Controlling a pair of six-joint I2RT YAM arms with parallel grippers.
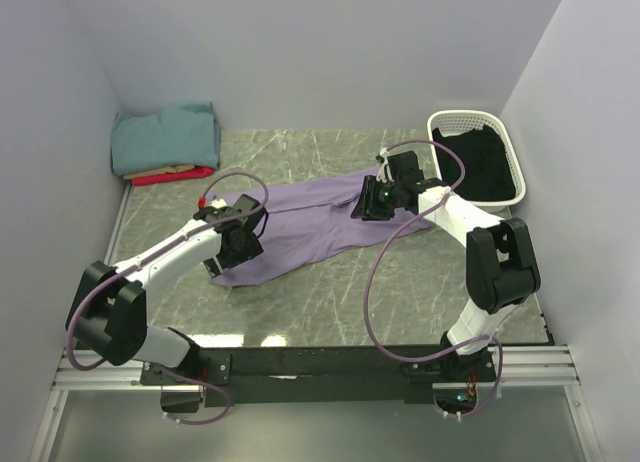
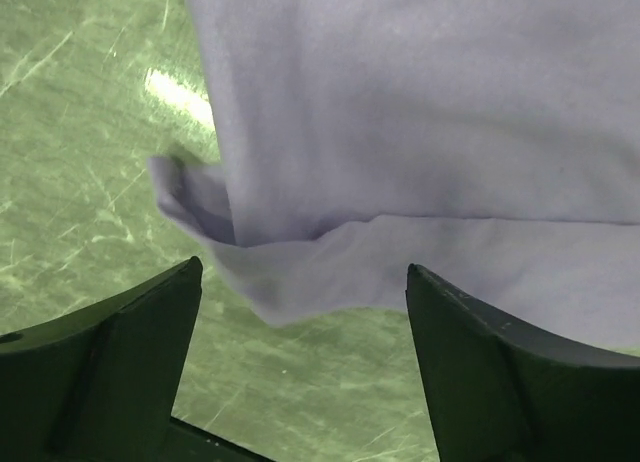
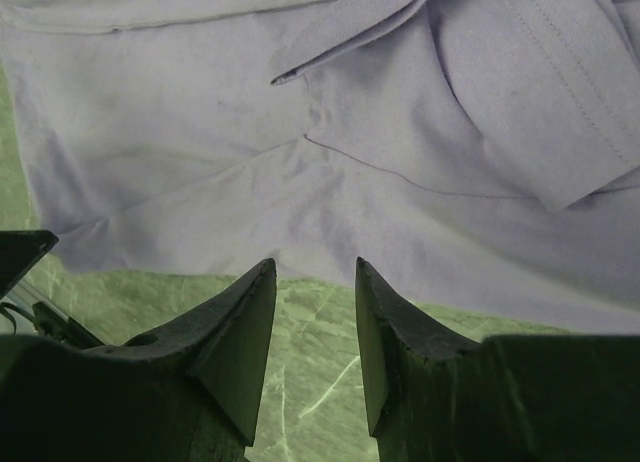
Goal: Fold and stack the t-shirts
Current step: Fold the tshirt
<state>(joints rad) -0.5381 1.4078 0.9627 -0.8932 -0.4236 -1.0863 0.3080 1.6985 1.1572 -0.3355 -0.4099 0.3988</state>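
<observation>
A large lavender t-shirt [image 1: 312, 225] lies spread and rumpled on the marble table, folded partly over itself. My left gripper [image 1: 236, 252] hovers at its near-left corner. In the left wrist view its jaws [image 2: 302, 272] stand wide apart, with the shirt's hem [image 2: 330, 272] lying loose just past the fingertips. My right gripper [image 1: 368, 204] is over the shirt's right end. Its fingers [image 3: 314, 264] stand partly apart just short of the cloth edge [image 3: 300, 212], with bare table between them. Folded teal, tan and red t-shirts [image 1: 165, 142] are stacked at the back left.
A white slatted basket [image 1: 512, 147] holding dark cloth stands at the back right corner. Grey walls close in the left, back and right sides. Purple cables loop from both arms above the table [image 1: 420, 282].
</observation>
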